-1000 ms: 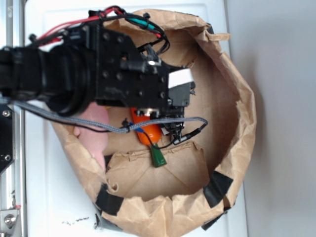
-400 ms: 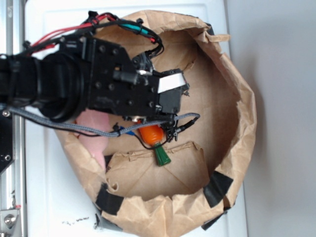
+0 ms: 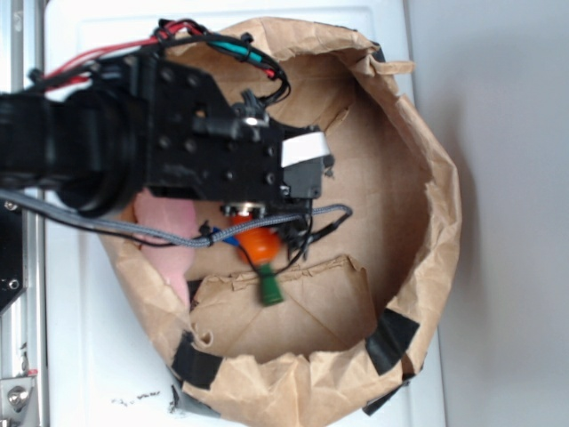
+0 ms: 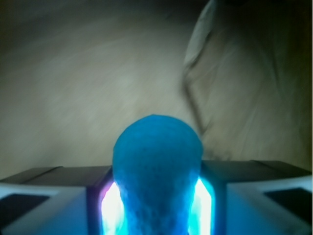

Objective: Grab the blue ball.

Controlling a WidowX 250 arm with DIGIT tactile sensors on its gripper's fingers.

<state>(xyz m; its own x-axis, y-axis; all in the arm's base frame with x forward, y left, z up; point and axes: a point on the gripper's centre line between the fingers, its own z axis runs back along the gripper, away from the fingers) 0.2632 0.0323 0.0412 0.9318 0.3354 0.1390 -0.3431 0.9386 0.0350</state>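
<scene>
The blue ball (image 4: 157, 161) fills the middle of the wrist view, squeezed between my gripper's (image 4: 157, 188) two dark fingers (image 4: 73, 178), which are shut on it. From the exterior view, the black gripper (image 3: 256, 222) hangs low inside the brown paper bag (image 3: 427, 178). The blue ball (image 3: 231, 238) is hidden under the gripper. The orange toy carrot (image 3: 260, 243) with its green top (image 3: 269, 291) lies right beside the fingers.
A pink soft object (image 3: 169, 236) lies at the bag's left wall under the arm. A folded paper flap (image 3: 293, 307) rises in front of the carrot. Black tape patches (image 3: 391, 338) hold the bag's rim. A white surface (image 3: 98, 374) surrounds the bag.
The arm and gripper have shifted left inside the bag. The carrot and its green top have also moved left and turned so that the top points more straight toward the front.
</scene>
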